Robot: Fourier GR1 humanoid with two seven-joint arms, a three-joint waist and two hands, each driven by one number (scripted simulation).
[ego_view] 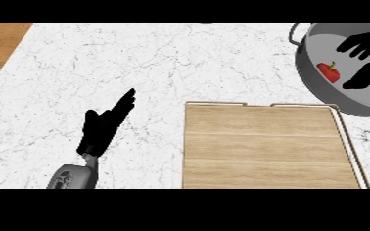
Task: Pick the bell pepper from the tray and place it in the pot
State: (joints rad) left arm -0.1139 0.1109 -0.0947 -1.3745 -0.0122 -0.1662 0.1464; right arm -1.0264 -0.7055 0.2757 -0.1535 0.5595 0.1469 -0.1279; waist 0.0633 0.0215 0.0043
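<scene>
The red bell pepper lies inside the grey pot at the right edge of the head view. Over the pot hangs my right hand, fingers spread and straight, thumb just right of the pepper; nothing is curled round the pepper. The wooden tray with its thin metal rim sits at lower right and holds nothing. At lower left, over the marble counter and well left of the tray, my left hand rests open with its fingers pointing up and to the right.
White marble counter fills the middle and left. A brown wooden strip shows at the top-left corner. The pot's handle sticks out at its upper left. The pot's near side almost touches the tray's far right corner.
</scene>
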